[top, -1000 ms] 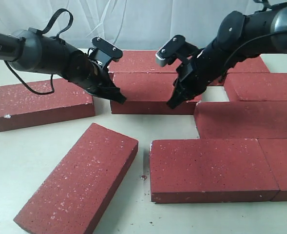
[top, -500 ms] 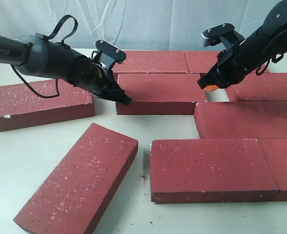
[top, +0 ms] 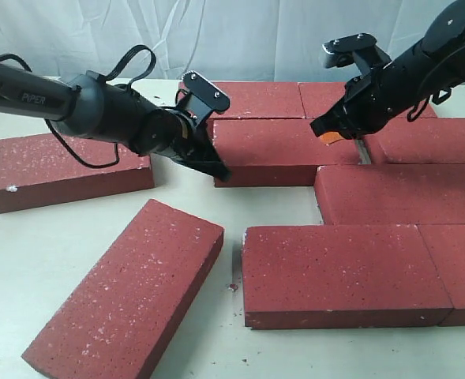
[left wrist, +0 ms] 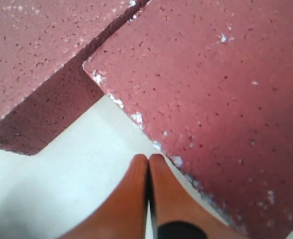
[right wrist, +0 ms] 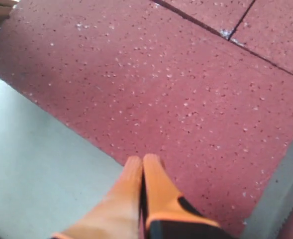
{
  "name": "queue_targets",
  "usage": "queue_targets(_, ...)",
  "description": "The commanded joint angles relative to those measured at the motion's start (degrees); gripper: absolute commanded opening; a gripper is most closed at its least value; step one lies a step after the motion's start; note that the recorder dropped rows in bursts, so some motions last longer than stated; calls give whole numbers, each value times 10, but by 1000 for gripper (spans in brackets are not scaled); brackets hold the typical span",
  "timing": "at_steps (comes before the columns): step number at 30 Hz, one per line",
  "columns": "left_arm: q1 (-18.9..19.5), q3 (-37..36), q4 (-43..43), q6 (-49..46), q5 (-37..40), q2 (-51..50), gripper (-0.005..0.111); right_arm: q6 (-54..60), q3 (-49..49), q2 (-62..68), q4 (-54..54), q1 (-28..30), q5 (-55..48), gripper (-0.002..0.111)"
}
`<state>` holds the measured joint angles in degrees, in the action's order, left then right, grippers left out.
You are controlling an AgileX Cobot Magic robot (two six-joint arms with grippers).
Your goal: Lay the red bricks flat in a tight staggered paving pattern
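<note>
Bracketing the middle brick from both sides. Down low with the left gripper, tips just beside the brick's left end, near its white-chipped corner. Fingers pressed flat together, gripping nothing. Up over the top face toward the right end with the right gripper, likewise pinched closed and empty. Close above the surface or perhaps touching it — hard to call from these views.

Lying flat, long axis running left to right across the exterior view, straight from one gripper to the other. So: brick to the right of the left tips, under and beside the right ones, about equally near to both arms.

Looks like a shove along that long axis, judging by the closed left tips parked at the end face. That means heading toward the right neighbour, with a narrow strip of bare table still showing between the two. Snug against the back row already, by the look of it.

Waiting well apart — a left brick out on the table and a slanted brick at the front, neither yet in the pattern.
</note>
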<state>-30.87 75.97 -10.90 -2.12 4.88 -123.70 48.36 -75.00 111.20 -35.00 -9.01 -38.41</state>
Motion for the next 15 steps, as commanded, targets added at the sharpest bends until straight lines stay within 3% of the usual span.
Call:
queue_targets(1, 6, 1, -8, 2, 8, 18, 0, 27, -1, -6, -17, -27, 2, -1)
queue_targets(5, 25, 1, -41, 2, 69, 58, 0, 42, -1, -6, -41, -61, 5, -1)
queue_targets(11, 83, 0, -41, 2, 215, 144, 0, 164, -1, -6, -172, -139, 37, -1)
queue_targets(15, 129, -25, -25, 2, 226, 189, 0, 178, -6, -3, -146, -192, 148, -1)
